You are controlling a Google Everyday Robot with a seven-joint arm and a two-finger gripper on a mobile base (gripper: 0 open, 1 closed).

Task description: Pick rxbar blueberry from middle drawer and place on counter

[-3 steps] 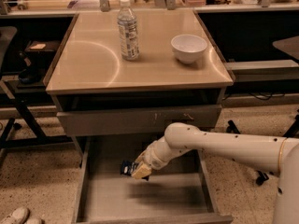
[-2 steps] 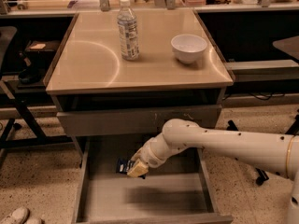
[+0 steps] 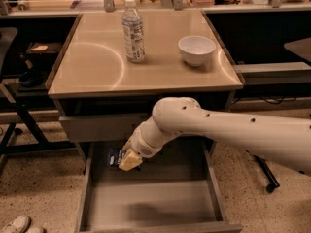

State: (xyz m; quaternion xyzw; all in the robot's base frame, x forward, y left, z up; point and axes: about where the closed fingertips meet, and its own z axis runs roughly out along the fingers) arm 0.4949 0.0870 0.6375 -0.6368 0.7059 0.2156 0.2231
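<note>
End effector (image 3: pixel 125 160): closed on the rxbar blueberry (image 3: pixel 114 157), held over the back left of the open middle drawer (image 3: pixel 146 205)
Worktop (image 3: pixel 92 72): bottle (image 3: pixel 133 30) and white bowl (image 3: pixel 196 50) standing apart

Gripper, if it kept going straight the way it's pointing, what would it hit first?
Holding the rxbar blueberry, the gripper points down-left inside the middle drawer; it would likely meet the drawer's left side wall first, though depth is unclear.
</note>
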